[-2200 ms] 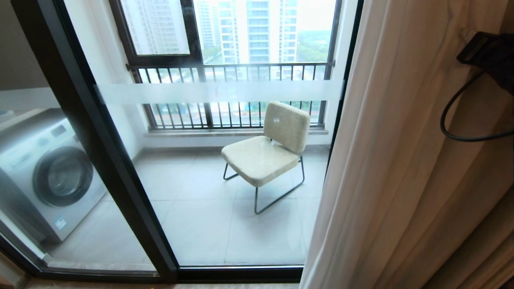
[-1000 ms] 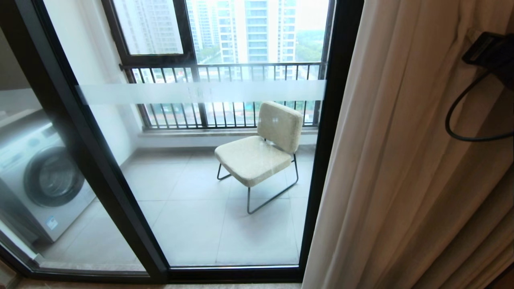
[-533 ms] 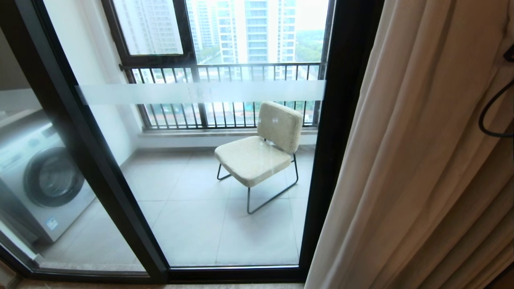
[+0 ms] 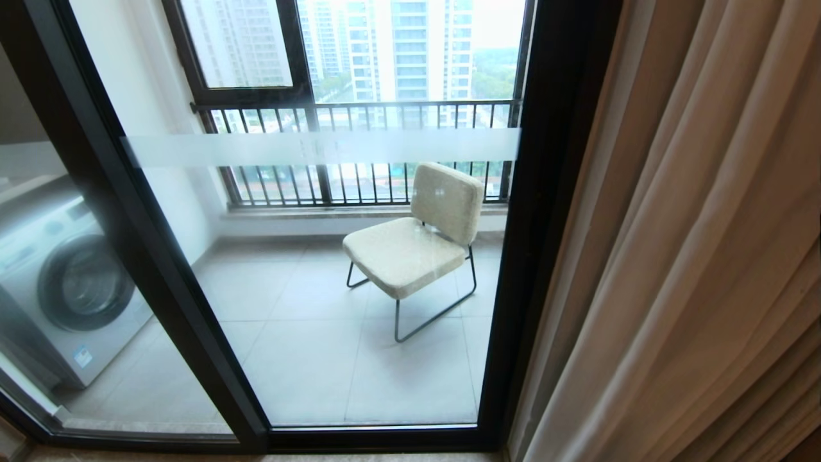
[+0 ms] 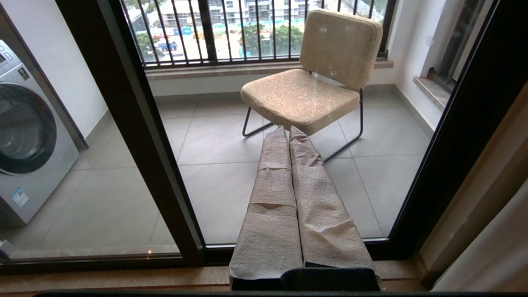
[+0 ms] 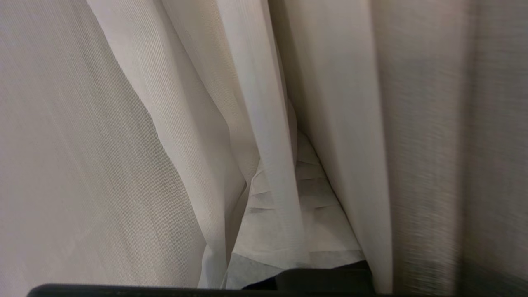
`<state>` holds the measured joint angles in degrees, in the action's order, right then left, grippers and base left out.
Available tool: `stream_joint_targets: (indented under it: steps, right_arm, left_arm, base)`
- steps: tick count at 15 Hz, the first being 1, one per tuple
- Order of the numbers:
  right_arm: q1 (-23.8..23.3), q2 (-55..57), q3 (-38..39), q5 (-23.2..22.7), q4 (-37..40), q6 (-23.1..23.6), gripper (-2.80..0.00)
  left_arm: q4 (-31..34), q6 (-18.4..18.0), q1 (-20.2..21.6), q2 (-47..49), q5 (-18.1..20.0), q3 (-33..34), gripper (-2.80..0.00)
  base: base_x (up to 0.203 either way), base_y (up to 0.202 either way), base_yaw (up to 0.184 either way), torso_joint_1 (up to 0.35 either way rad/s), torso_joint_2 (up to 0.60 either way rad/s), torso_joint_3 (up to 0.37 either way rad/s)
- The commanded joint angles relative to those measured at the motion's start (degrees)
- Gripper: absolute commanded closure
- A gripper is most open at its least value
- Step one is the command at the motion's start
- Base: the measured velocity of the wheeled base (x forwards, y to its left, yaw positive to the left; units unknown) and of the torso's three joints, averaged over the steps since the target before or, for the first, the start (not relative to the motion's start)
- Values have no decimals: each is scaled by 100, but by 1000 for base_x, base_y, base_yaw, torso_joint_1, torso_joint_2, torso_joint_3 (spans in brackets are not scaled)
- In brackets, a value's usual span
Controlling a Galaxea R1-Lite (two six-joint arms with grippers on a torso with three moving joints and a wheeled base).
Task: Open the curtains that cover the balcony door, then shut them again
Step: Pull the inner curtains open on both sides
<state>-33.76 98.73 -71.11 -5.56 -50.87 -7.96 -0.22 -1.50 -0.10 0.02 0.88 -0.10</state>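
The balcony door (image 4: 333, 147), glass in a thick black frame with a frosted band, stands uncovered in the head view. The curtains (image 4: 693, 256) hang bunched in beige folds at the right, past the door's right frame post (image 4: 545, 224). My right gripper (image 6: 298, 142) is out of the head view. Its wrist view shows it buried in the curtains (image 6: 123, 144), shut on a sheer white fold that runs down over its fingers. My left gripper (image 5: 287, 131), with cloth-covered fingers pressed together, hangs low in front of the door glass, holding nothing.
Behind the glass stand a beige chair (image 4: 417, 244) on metal legs and a washing machine (image 4: 70, 282) at the left. A black-framed window with railing bars (image 4: 359, 109) closes the balcony's far side. A stone sill (image 5: 123, 280) runs below the door.
The curtain edge has slid right, uncovering the door's right frame post. My right arm and its cable have left the head view at the right. The left arm has not moved.
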Motion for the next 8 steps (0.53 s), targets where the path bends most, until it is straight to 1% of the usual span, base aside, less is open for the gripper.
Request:
stream_joint_targets:
  steps: [1,5,8]
  right_arm:
    - [-441,153,7,-27,-19,0,0]
    - [-910,349,9,-217,-81,40,0]
    - [-922,300,50,-262,-89,54,0]
  left_arm:
    - [-4,1,1,-2,0,1,0]
    - [-4,1,1,-2,0,1,0]
    - [-4,0,1,-2,0,1,0]
  base:
    - [0,0,0,0,0,0]
    - [0,0,0,0,0,0]
    - [0,0,0,0,0,0]
